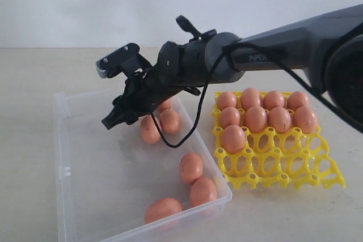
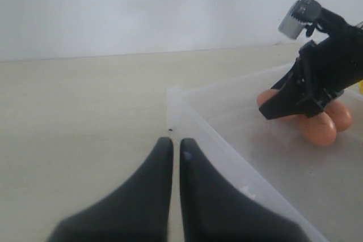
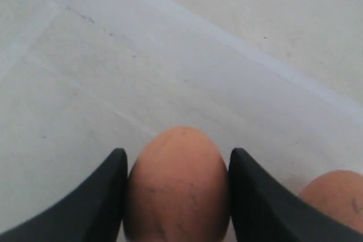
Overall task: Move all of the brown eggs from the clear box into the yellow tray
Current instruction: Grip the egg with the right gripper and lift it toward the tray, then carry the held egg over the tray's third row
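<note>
The right pincer (image 3: 177,160) reaches into the clear box (image 1: 63,140), its jaws pressed against both sides of one brown egg (image 3: 178,196), with other brown eggs (image 1: 191,167) lying loose around the box floor. Nine more sit in the far cups of the yellow tray (image 1: 283,169), just beside the box on the table (image 1: 34,72). The left pincer (image 2: 171,145) is closed and empty beside the box's corner.
</note>
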Motion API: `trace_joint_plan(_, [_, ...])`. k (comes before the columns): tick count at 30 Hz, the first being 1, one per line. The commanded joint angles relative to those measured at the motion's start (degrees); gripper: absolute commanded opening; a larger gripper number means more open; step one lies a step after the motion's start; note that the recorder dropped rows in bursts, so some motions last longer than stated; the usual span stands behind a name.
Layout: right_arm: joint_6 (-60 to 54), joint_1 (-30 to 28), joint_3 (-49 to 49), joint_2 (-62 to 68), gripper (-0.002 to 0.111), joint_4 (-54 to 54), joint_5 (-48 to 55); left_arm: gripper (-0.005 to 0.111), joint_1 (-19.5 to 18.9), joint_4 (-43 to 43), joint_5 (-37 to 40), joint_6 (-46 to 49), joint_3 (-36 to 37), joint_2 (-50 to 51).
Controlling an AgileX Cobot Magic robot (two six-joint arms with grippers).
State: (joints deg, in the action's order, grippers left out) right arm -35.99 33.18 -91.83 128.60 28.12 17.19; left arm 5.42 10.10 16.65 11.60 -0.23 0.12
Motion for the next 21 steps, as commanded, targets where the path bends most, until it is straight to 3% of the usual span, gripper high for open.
trace_joint_plan(1, [-0.1,1.4,1.8,-5.7,0.000,1.6,0.3,0.004,0.3,-0.1,-0.4,0.0,0.2,-0.1])
trace_joint_plan(5, [-0.1,4.7,8.9,-10.9,0.000,3.7,-9.6,0.004,0.3,-0.1,-0.4,0.0,0.2,-0.1])
trace_joint_plan(9, [5.5,10.3,24.5,-19.3,0.000,8.9,-31.8,0.004,0.3,-0.1,-0.4,0.0,0.2,-0.1])
trace_joint_plan(12, [23.8,11.3,42.3,-26.4,0.000,8.5,-57.0,0.004,0.3,-0.1,-0.4,0.0,0.2,-0.1])
trace_joint_plan(15, [27.6,11.3,58.0,-30.9,0.000,19.4,-84.9,0.004,0.3,-0.1,-0.4,0.0,0.2,-0.1])
trace_joint_plan(18, [18.5,8.6,62.7,-32.0,0.000,37.1,-87.1,0.004,0.3,-0.1,-0.4,0.0,0.2,-0.1])
trace_joint_plan(19, [13.4,6.3,63.6,-32.1,0.000,38.2,-84.9,0.004,0.3,-0.1,-0.4,0.0,0.2,-0.1])
trace_joint_plan(21, [9.3,4.1,63.9,-32.2,0.000,33.5,-70.6,0.004,0.3,-0.1,-0.4,0.0,0.2,-0.1])
